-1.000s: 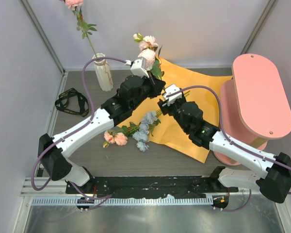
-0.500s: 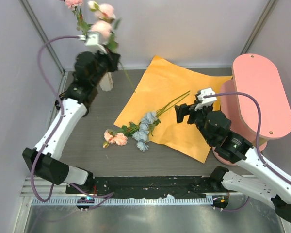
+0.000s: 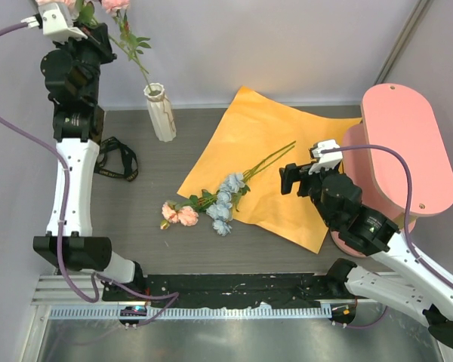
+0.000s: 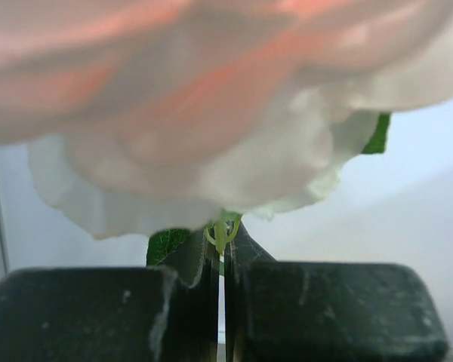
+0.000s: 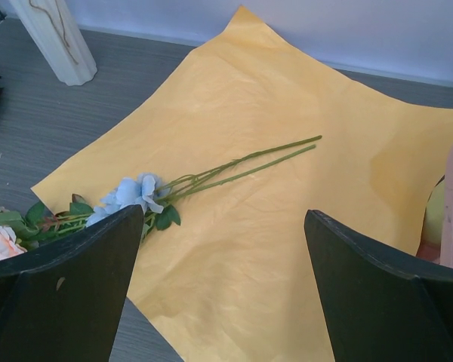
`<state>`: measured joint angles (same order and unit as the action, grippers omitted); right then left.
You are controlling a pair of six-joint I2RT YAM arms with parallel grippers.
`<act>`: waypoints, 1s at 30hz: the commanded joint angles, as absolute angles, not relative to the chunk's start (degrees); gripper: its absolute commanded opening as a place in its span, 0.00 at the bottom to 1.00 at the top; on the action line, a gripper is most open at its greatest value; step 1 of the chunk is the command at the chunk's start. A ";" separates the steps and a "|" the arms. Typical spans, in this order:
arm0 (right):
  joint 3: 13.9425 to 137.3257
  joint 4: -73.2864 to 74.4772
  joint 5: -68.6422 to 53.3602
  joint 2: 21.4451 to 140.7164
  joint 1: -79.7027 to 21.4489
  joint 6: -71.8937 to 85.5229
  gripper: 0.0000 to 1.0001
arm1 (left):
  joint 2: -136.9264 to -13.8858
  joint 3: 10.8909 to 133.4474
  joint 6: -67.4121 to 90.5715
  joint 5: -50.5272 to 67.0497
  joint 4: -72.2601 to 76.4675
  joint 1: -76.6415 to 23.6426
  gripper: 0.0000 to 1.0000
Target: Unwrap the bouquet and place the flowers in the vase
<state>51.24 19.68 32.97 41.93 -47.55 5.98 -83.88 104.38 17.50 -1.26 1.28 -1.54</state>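
1. Grey tabletop [image 3: 136,226] fills the floor of a booth with pale walls.
2. On the right side stands a pink shelf stand [image 3: 400,143] with an oval top.
3. An orange paper sheet [image 3: 287,136] lies spread open and flat in the middle of the tabletop, its right corner reaching the stand.
4. The left arm [image 3: 68,173] stretches up to the back left corner, high above the tabletop. The left fingers [image 4: 98,317] are clenched on the thin green stem [image 4: 220,240] of 1 flower, whose pale pink bloom [image 4: 211,113] fills the wrist view.
5. The right arm [image 3: 362,222] leans in over the right part of the paper. The right fingers [image 5: 60,286] are spread wide and released, grasping nothing, hovering above the sheet.
6. The vase [image 3: 160,113], cream and ribbed, stands upright near the back wall, left of the paper and apart from it. It holds 1 flower [image 3: 140,68], leaning left with its pink bloom at the top edge of the view.
7. The loose flowers [image 3: 219,200] lie across the paper's near left edge: stems on the sheet, pale blue clusters at its border, pink and peach blooms on bare tabletop.
8. A black ribbon [image 3: 113,162] lies crumpled by the left arm, well apart from the paper.
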 commanded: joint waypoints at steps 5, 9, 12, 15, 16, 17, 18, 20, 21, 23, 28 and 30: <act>53.88 19.95 31.99 42.19 -47.72 8.26 0.94 | -91.57 109.86 14.41 -0.26 4.39 -0.18 0.00; 53.53 20.04 32.96 42.36 -47.72 7.91 0.94 | -93.68 110.13 16.26 2.46 5.27 -0.26 0.00; 53.35 19.86 33.05 42.63 -47.72 8.00 0.94 | -95.44 109.60 16.52 3.34 5.36 -0.26 0.00; 53.35 19.86 32.70 42.72 -47.72 8.35 0.94 | -97.11 108.73 16.09 4.22 5.10 -0.26 0.00; 53.35 19.86 32.70 42.63 -47.72 8.18 0.94 | -97.29 108.46 15.91 4.31 5.01 -0.26 0.00; 53.26 19.78 32.61 42.45 -47.72 8.35 0.94 | -97.47 108.11 15.82 4.39 5.01 -0.26 0.00; 53.17 19.78 32.52 42.45 -47.72 8.35 0.94 | -97.73 107.32 15.47 4.39 5.10 -0.18 0.00; 52.82 19.78 32.61 42.28 -47.72 8.26 0.94 | -98.17 106.70 14.51 3.70 5.27 -0.53 0.00; 52.56 19.78 32.61 42.28 -47.72 8.17 0.94 | -98.17 105.74 13.98 2.91 5.53 -0.70 0.00; 52.21 19.69 32.61 42.28 -47.72 8.17 0.94 | -98.70 104.68 13.97 2.81 6.50 -0.97 0.02; 51.42 19.25 32.17 41.84 -47.72 9.14 0.94 | -101.59 104.77 12.22 2.29 4.75 -2.02 0.06; 51.15 19.34 31.99 41.75 -47.72 9.14 0.94 | -102.74 104.50 12.13 2.02 4.57 -2.11 0.07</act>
